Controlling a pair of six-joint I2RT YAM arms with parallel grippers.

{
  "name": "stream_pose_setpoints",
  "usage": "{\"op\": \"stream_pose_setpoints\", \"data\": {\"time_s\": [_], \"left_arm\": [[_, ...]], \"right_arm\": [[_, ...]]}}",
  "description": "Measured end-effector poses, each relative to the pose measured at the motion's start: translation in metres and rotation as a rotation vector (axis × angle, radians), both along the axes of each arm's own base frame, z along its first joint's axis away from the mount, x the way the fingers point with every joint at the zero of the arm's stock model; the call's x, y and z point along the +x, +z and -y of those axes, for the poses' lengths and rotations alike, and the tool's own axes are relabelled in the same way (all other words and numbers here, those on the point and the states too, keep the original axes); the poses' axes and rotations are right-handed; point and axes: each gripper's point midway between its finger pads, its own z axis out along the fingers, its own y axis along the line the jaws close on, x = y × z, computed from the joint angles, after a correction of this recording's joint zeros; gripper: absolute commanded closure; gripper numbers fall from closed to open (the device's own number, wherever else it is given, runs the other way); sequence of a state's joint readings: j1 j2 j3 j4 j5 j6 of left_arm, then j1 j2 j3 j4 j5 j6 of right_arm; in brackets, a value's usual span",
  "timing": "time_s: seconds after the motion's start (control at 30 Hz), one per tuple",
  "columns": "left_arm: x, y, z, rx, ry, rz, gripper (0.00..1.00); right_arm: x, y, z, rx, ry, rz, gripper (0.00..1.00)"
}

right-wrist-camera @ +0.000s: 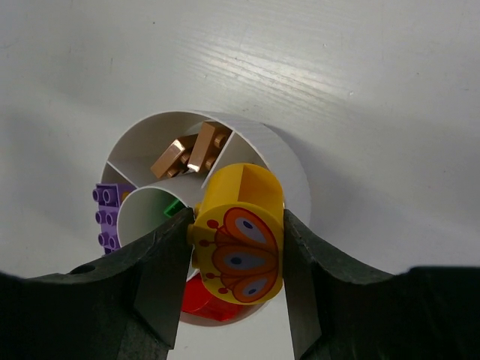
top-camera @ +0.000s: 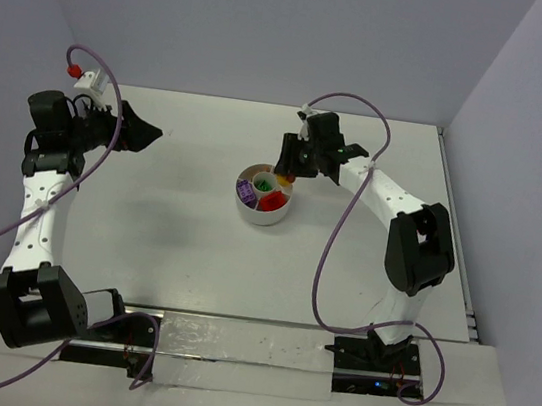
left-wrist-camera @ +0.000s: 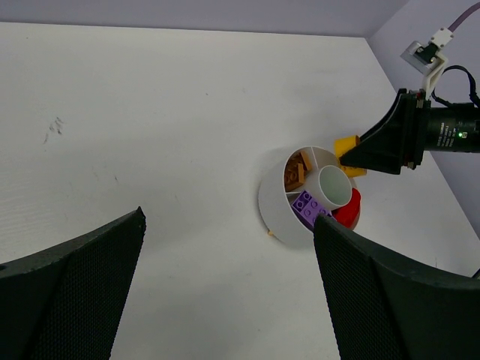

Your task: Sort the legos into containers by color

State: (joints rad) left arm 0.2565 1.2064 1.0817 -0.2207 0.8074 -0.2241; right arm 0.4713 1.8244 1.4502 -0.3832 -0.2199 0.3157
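The white round dish (right-wrist-camera: 294, 174) holds brown-orange legos (right-wrist-camera: 191, 154) in one wedge, a purple one (right-wrist-camera: 109, 214), a green one (right-wrist-camera: 172, 207) and a red one (right-wrist-camera: 206, 301) in others. My right gripper (right-wrist-camera: 236, 225) is opening around the round yellow-and-red lego (right-wrist-camera: 238, 244), just above the dish's far-right rim (top-camera: 286, 187). In the left wrist view that yellow lego (left-wrist-camera: 346, 145) hangs over the dish (left-wrist-camera: 274, 202). My left gripper (left-wrist-camera: 229, 300) is open and empty, well left of the dish (top-camera: 262, 212), raised over bare table.
Grey walls close the table at the back and both sides. A purple cable (top-camera: 344, 223) loops off the right arm beside the dish. A tiny orange speck (left-wrist-camera: 270, 234) lies by the dish's wall.
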Motion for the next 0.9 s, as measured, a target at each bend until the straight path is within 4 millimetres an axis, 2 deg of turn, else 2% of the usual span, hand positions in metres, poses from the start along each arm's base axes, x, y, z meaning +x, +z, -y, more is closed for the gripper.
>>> {"op": "stream_pose_setpoints", "data": {"time_s": [0.1, 0.23, 0.63, 0.9], "left_arm": [[0.0, -0.001, 0.001, 0.0, -0.002, -0.002, 0.01], [0.001, -0.001, 0.0, 0.001, 0.002, -0.003, 0.01], [0.003, -0.002, 0.001, 0.018, 0.014, -0.001, 0.01], [0.004, -0.003, 0.002, 0.036, 0.012, 0.007, 0.01]], "right_arm": [[-0.001, -0.002, -0.001, 0.002, 0.006, -0.006, 0.23], [-0.002, -0.002, -0.002, 0.009, 0.013, -0.012, 0.17], [-0.011, 0.004, -0.006, 0.034, 0.042, -0.036, 0.15], [-0.021, 0.038, -0.014, 0.106, 0.098, -0.003, 0.16]]}}
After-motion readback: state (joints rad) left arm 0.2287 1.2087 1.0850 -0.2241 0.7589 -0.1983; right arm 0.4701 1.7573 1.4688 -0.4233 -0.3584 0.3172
